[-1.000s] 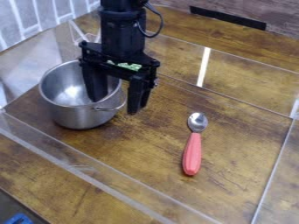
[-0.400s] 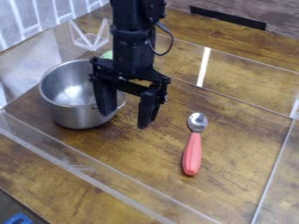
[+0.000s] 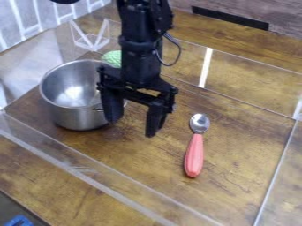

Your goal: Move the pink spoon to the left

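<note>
the black arm reached down from above, its gripper [image 3: 133,126] pointing downward, fingers spread wide apart and holding nothing.

Setting: robotics test station, probably in a lab; room type not confirmed by any wall or sign. Evidence, one view: black robot arm [image 3: 139,44], jointed, reaching in over the scene; wooden tabletop [image 3: 130,177], brown, marked with pale straight strips [image 3: 207,66]; clear plastic-like sheeting [image 3: 24,62] at the upper left edge. Kitchen-type wares, laid on the same surface: steel pot [image 3: 73,95], pink-handled spoon [image 3: 195,152]
</note>
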Tool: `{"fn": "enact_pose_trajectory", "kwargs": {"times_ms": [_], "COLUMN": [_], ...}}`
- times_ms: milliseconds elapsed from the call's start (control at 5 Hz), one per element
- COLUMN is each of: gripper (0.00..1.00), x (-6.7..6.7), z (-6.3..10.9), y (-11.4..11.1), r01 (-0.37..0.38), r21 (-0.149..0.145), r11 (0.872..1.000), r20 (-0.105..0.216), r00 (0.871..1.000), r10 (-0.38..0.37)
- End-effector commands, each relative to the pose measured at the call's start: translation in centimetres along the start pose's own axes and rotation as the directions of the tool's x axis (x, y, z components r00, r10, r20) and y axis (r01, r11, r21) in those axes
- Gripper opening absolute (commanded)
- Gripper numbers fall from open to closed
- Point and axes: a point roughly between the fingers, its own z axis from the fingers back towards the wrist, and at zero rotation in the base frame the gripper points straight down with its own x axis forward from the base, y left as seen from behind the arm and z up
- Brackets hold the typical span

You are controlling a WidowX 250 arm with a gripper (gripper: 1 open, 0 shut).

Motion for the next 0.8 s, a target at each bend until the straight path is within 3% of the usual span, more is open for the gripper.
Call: {"fn": "enact_pose_trajectory", "kwargs": {"times_ms": [0, 400, 600], "gripper": [1.0, 1.0, 1.0], "x": [0.3, 0.6, 0.9], "z": [0.6, 0.0, -0.2], "y": [-1.4, -3.1, -4.6], "r01": [0.003, -0.005, -0.004], "r21": [-0.002, -0.007, -0.015], "r11": [1.0, 1.0, 1.0], "r20": [0.045, 0.056, 0.081], "r00": [0.999, 0.998, 0.997], "r10": [-0.003, 0.005, 0.005]}}
